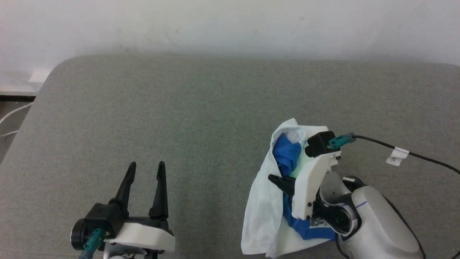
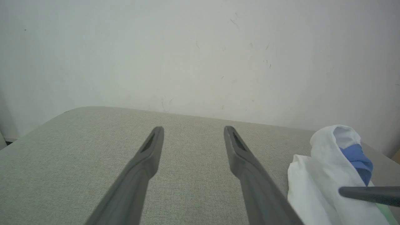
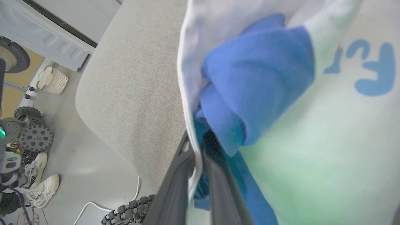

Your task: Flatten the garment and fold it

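Looking at the garment (image 1: 264, 212): you've got a white shirt with one edge lifted on the near right part of the grey padded table (image 1: 179, 108); neither flat nor folded; bright blue sleeve fabric (image 1: 287, 154) is wadded inside the white folds; in the left wrist view the bundle (image 2: 315, 175) stands up in a peak with blue showing at the top; the right wrist view gives you light-blue lettering (image 3: 372, 72) on the white cloth, partly hidden by a fold, so not readable whole.

Right gripper (image 1: 272, 177): jaws almost closed, pinching cloth; in the right wrist view you can see a white edge and blue fabric caught between the two dark fingers (image 3: 178, 175); it has hold of the garment; fingers point toward the robot's left.

Left gripper (image 1: 146, 165): jaws spread wide, nothing between them; sits over bare table at lower left, well apart from the garment; not touching the surface; its wrist view shows the shirt off to the right and a white wall (image 2: 200, 47) behind.
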Motion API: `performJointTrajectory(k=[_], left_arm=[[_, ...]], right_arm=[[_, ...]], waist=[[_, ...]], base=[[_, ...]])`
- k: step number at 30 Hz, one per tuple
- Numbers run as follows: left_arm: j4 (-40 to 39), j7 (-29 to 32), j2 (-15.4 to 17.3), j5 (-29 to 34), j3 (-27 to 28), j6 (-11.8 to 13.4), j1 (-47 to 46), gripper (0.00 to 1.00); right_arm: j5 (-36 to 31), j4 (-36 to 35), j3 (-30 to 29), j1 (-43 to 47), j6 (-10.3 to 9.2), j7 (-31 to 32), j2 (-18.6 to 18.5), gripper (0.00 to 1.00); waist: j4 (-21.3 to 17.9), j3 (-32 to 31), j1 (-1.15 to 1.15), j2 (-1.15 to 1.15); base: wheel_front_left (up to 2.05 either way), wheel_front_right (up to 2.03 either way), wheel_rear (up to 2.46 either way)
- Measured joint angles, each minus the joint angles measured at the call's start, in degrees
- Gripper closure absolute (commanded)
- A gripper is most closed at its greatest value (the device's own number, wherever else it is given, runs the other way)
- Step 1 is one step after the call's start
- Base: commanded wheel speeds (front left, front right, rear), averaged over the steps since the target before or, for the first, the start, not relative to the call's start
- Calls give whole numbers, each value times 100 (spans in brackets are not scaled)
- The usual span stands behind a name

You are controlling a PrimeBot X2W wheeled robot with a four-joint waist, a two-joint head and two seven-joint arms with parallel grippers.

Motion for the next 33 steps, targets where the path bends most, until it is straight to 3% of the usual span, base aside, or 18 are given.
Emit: performJointTrajectory(k=[1, 2, 3, 4, 11, 18, 22, 25, 28, 33], left_arm=[[14, 0, 0, -11, -14, -1, -46, 0], [23, 0, 0, -30, -31, -1, -97, 0], [26, 0, 0, -45, -43, -1, -138, 0], [34, 0, -1, -52, -55, -1, -179, 0], [48, 0, -2, -90, -74, 24, -297, 0], [75, 0, -3, -93, -26, 105, -321, 0], [80, 0, -3, -93, 30, 133, -318, 0], [77, 0, -3, -93, 79, 152, -292, 0], [73, 0, -3, -94, 141, 201, -254, 0], [63, 0, -5, -94, 169, 229, -179, 0]], right_arm=[[10, 135, 64, -65, 0, -69, 16, 95], [-16, 276, 122, -132, 0, -175, 27, 65], [-53, 416, 153, -195, 0, -281, 37, 16], [-60, 570, 180, -260, 0, -355, 42, 0], [-191, 1009, 719, -591, 0, -1101, 42, 0], [-688, 492, 1516, -831, 0, -2366, -324, 0], [-1110, 79, 1657, -826, 0, -3125, -568, 0], [-1647, -283, 1285, -723, 1, -3871, -664, 0], [-2007, -566, 648, -407, 1, -4240, -639, 0], [-2346, -1049, -378, 310, 1, -4185, -520, 0]], waist=[[18, 44, 0, 0], [37, 92, 0, 0], [55, 140, 0, 0], [72, 188, 0, 0], [155, 468, 1, 0], [85, 449, 1, 0], [-20, 368, 1, 0], [-109, 304, 0, 0], [-197, 245, 0, 0], [-321, 164, 0, 0]], base=[[0, 0, 0], [0, 0, 0], [0, 0, 0], [0, 0, 0], [0, 0, 0], [0, 0, 0], [0, 0, 0], [0, 0, 0], [0, 0, 0], [0, 0, 0]])
